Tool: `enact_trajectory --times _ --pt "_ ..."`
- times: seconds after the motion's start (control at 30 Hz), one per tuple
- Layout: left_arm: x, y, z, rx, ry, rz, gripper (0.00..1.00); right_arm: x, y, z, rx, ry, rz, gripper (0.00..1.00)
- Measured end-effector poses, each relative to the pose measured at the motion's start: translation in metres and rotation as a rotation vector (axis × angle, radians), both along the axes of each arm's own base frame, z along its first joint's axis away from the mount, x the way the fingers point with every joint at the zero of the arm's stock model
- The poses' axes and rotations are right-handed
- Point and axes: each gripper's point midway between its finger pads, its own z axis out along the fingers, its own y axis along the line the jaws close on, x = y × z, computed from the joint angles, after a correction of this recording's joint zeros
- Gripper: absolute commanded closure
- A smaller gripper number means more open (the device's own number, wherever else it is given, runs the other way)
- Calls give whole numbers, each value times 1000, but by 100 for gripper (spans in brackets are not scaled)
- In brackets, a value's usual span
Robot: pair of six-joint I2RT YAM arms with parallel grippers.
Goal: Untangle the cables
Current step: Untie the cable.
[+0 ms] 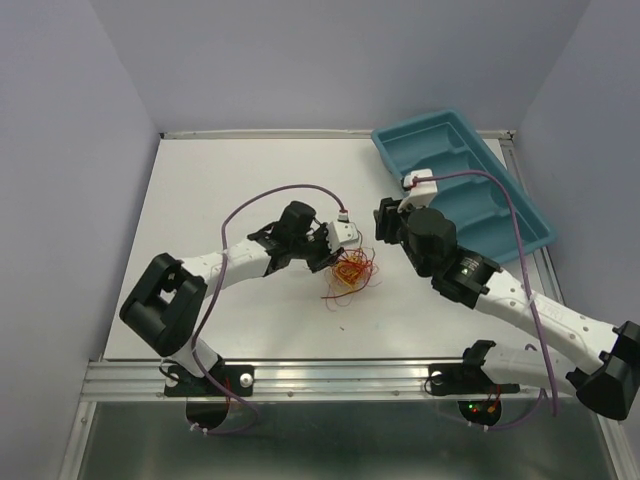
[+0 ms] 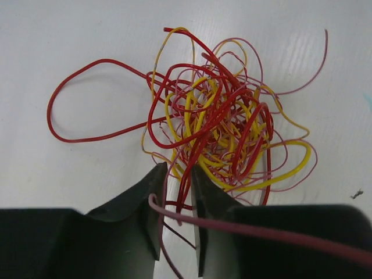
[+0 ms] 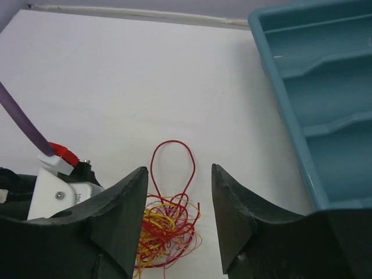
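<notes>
We see the cables (image 2: 221,116) tangled mid-desk (image 1: 230,180). Left claw (image 2: 177,174) sits narrow around edge strands, gap showing, likely to anchor them. Right claw (image 3: 177,180) hangs wide above the tangle, probably picking a loop to pull.

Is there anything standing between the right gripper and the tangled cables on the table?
Nothing visible does. The right gripper is open, and its camera sees the cables straight past its fingers over bare table. The left gripper is at the tangle's other side, off that path.
</notes>
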Motion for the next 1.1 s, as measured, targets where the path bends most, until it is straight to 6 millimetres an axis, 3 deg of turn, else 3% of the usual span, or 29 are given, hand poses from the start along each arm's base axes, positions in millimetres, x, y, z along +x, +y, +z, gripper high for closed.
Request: enact_trajectory --times 0.13,0.23,0.37,0.43,0.57,0.7,0.8,1.0,1.1 --pt "1 1 -1 17 10 6 100 -1 13 -9 -3 32 70 43" --pt "4 6 14 -3 -6 40 100 -3 32 -31 -39 87 161 41" --pt "13 27 68 -111 -93 123 100 -4 51 -67 -94 178 237 41" --pt "15 39 105 -190 -161 162 100 -4 58 -84 -115 216 264 40" --pt "10 46 152 -296 -245 169 100 -6 78 -91 -81 223 338 25" --pt "6 45 156 -319 -228 156 100 -10 96 -86 5 165 428 17" --pt "4 46 152 -321 -206 152 100 -18 103 -96 37 158 485 6" --pt "1 47 150 -329 -179 152 100 -13 120 -108 65 141 527 5" --pt "1 49 154 -341 -182 156 100 -7 127 -124 58 158 528 7"
